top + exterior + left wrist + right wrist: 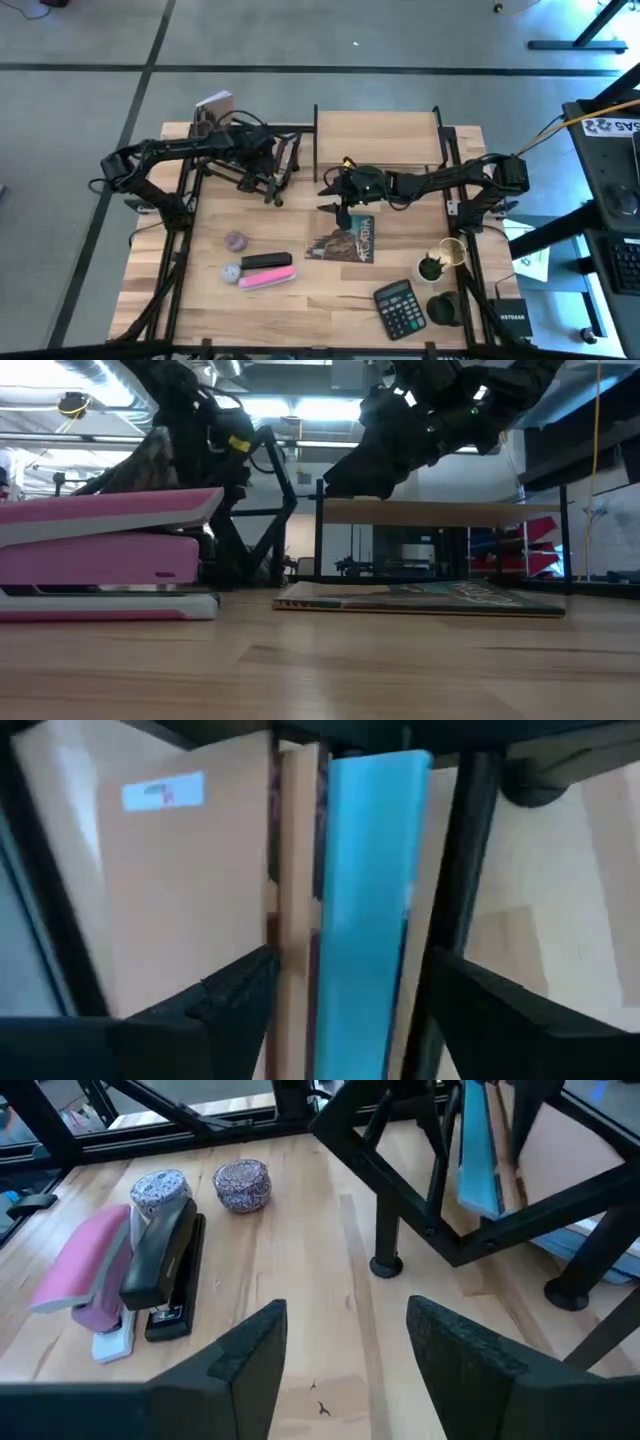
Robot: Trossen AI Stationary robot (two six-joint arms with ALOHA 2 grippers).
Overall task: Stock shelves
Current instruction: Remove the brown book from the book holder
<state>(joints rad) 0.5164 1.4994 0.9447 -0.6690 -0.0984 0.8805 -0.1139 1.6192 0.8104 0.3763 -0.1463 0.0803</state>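
Now, over on the left, the left gripper (272, 186) sits at the black rack (255, 150) at the far left of the tabletop (300, 310), its fingers (235, 995) spread open either side of a blue book (365, 910) standing upright among the others. If they close off-centre, the book could tip or drag its neighbours along. Moving right, the right gripper (340, 205) hovers open and empty just in front of the wooden shelf (378, 138), above a flat book (346, 240); a careless descent might knock it or clip the shelf's black posts.
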